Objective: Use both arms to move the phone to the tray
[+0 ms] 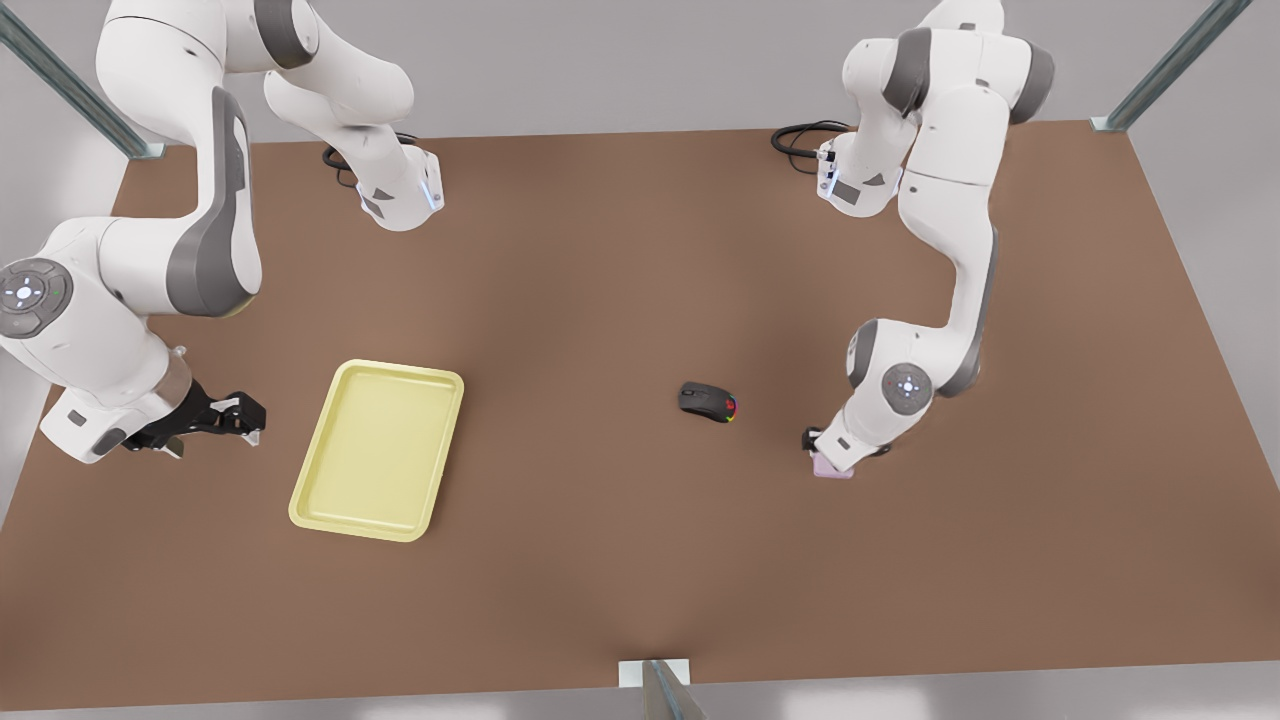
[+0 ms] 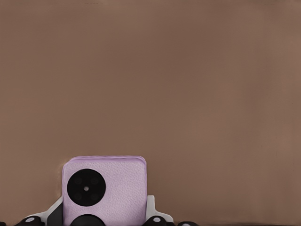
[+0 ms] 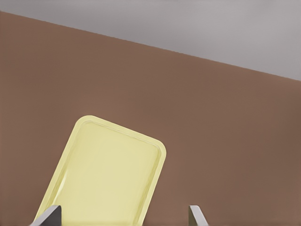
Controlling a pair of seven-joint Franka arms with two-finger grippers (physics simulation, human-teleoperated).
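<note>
The pale pink phone (image 1: 833,469) lies flat on the brown table at the front view's right. My left gripper (image 1: 830,450) is down over it. In the left wrist view the phone (image 2: 117,186) sits between the gripper's two fingers (image 2: 153,207), which press against its sides. The pale yellow tray (image 1: 380,450) rests on the table at the front view's left. Just left of it hovers my right gripper (image 1: 238,415), open and holding nothing. In the right wrist view the tray (image 3: 108,174) lies beyond that gripper's spread fingertips (image 3: 196,217).
A black computer mouse (image 1: 708,402) with coloured lights sits between the tray and the phone. Both arm bases stand at the table's far edge, with black cables (image 1: 800,135) beside them. Bare brown tabletop (image 1: 620,560) stretches along the near side.
</note>
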